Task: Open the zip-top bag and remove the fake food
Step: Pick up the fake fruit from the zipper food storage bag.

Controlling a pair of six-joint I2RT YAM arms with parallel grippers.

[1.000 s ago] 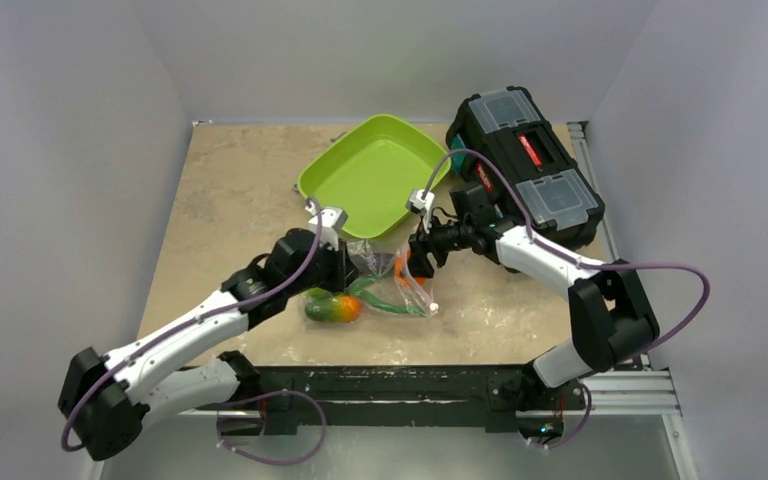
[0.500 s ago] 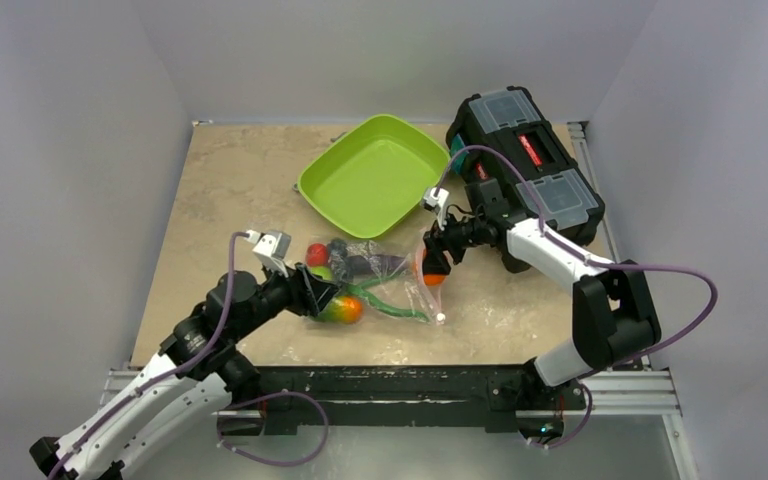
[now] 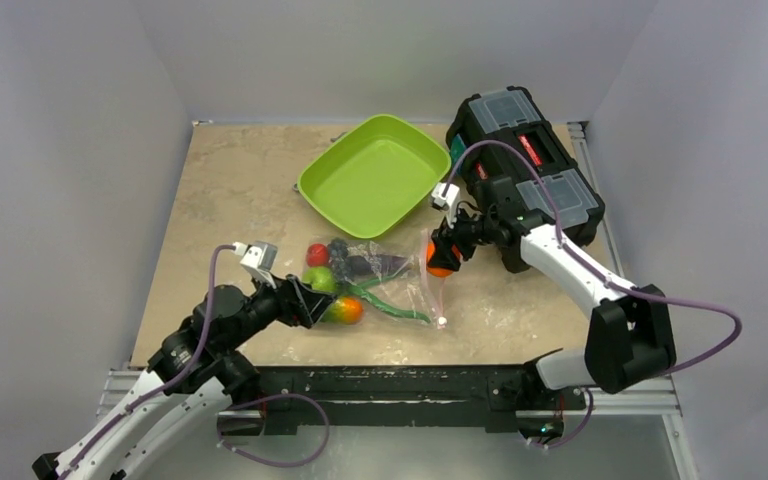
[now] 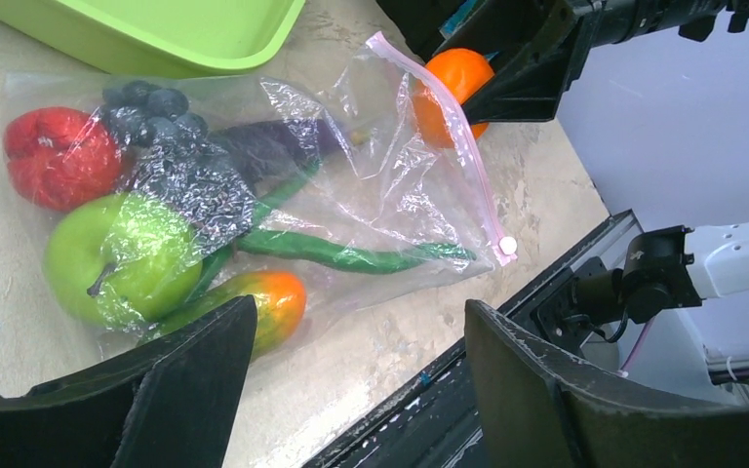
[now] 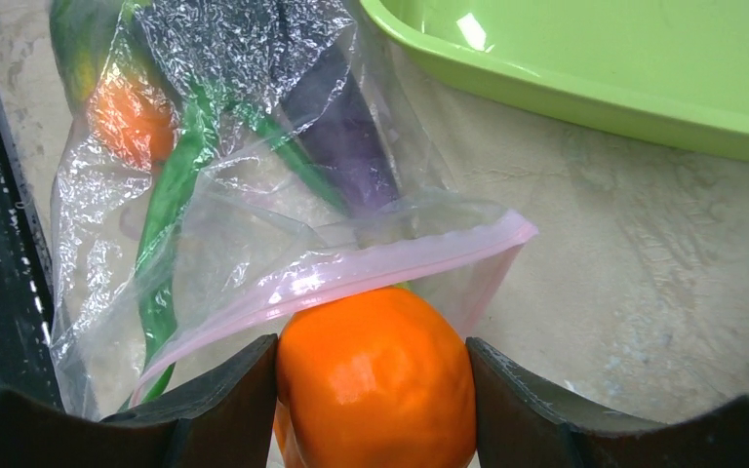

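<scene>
The zip-top bag (image 3: pixel 385 278) lies crinkled on the table in front of the green tray, and its pink zip strip (image 5: pixel 351 275) gapes open. My right gripper (image 3: pixel 441 256) is shut on the orange (image 5: pixel 375 375) just outside the bag's mouth, with the strip draped against the fruit's top. Inside the bag (image 4: pixel 371 185) remain other fake food: a red fruit (image 4: pixel 54 156), a green one (image 4: pixel 122 255), dark grapes (image 4: pixel 151 107), a purple eggplant (image 4: pixel 273 146), a green pod (image 4: pixel 351 255) and an orange-green fruit (image 4: pixel 268 297). My left gripper (image 4: pixel 361 322) stands open at the bag's near left corner, holding nothing.
A lime-green square tray (image 3: pixel 372 175) sits behind the bag. A black toolbox (image 3: pixel 525 160) stands at the back right, close behind my right wrist. The table's near edge and the black base rail (image 3: pixel 390 380) run just in front of the bag.
My left gripper has opened, let go of the bag and drawn back toward the near left. My right gripper has carried the orange rightward out of the bag's mouth.
</scene>
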